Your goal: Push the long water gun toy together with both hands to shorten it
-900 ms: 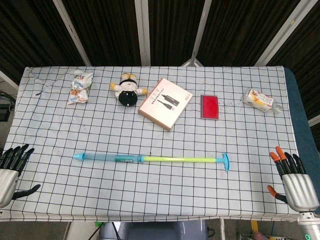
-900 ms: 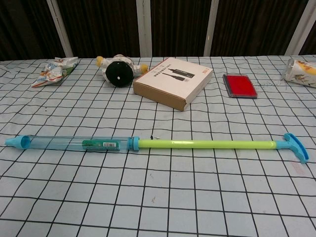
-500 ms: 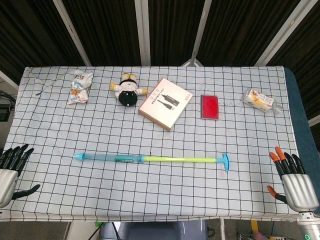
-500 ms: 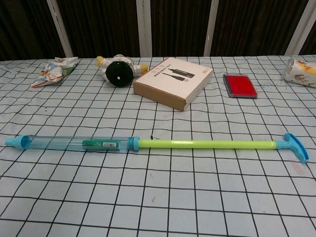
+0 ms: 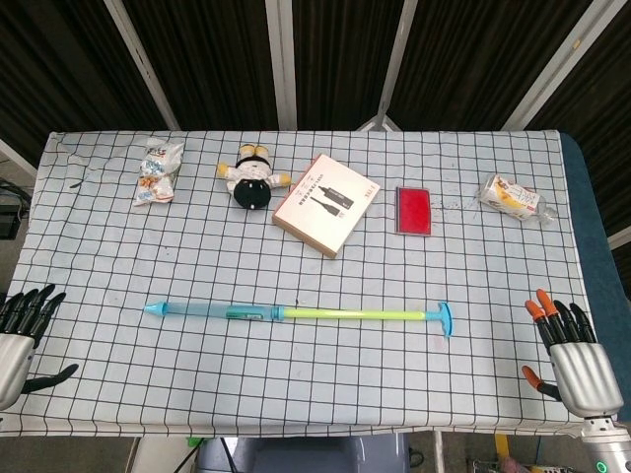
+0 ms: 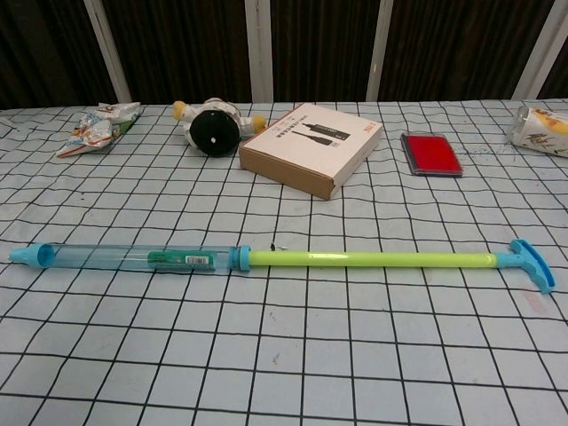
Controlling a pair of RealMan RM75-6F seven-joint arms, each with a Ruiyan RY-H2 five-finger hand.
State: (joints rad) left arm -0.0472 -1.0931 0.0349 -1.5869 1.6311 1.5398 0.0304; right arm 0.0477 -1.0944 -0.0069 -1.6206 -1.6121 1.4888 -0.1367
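The long water gun toy lies fully extended across the near half of the checked table. Its clear blue barrel points left, ending in a nozzle. A yellow-green plunger rod runs right to a blue T-handle. My left hand hangs open at the table's near left corner, well left of the nozzle. My right hand is open at the near right corner, its orange-tipped fingers spread, apart from the handle. Neither hand appears in the chest view.
Along the far side lie a snack packet, a round plush toy, a brown cardboard box, a red flat case and a wrapped bottle. The checked table cloth ends at the near edge.
My right hand has shifted slightly left. The toy and my left hand have not moved.
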